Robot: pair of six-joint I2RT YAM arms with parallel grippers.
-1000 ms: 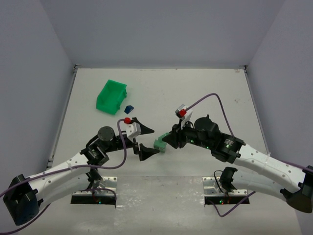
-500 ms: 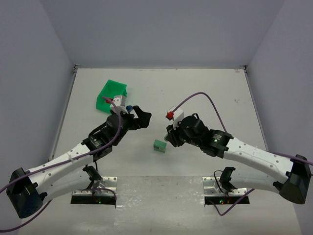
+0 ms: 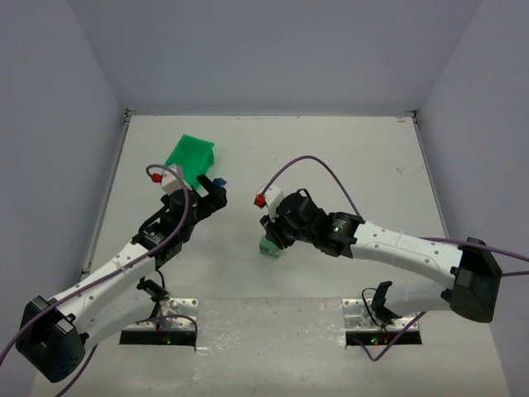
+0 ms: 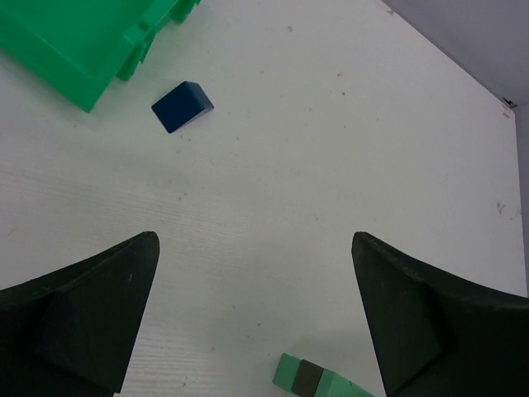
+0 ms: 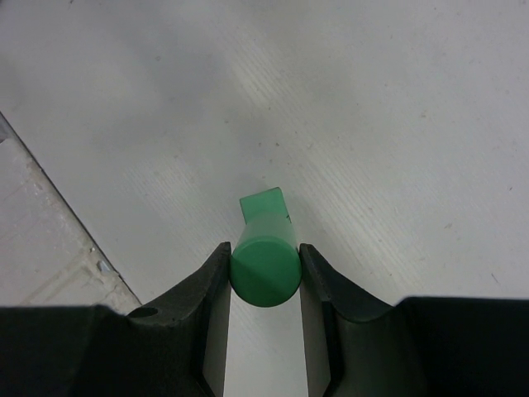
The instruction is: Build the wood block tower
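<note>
My right gripper (image 5: 264, 250) is shut on a green wooden cylinder (image 5: 264, 269), held end-on just above a pale green block (image 5: 263, 203) that lies on the white table. From above, the right gripper (image 3: 271, 234) hangs over that pale green block (image 3: 268, 247); whether cylinder and block touch I cannot tell. A dark blue roof-shaped block (image 4: 182, 106) lies alone next to the bin, well ahead of my open, empty left gripper (image 4: 254, 248). In the top view the left gripper (image 3: 213, 197) sits just short of the blue block (image 3: 218, 181). The pale green block (image 4: 318, 382) also shows at the left wrist view's lower edge.
A bright green plastic bin (image 3: 190, 157) stands at the back left, close beside the blue block; its wall (image 4: 74, 50) fills the left wrist view's top left corner. A metal strip (image 5: 50, 265) marks the table's near edge. Purple cables arc over both arms.
My left arm has swung from the table's middle back and left toward the blue block and bin, jaws still open. My right arm has come down, lowering the cylinder toward the pale green block.
</note>
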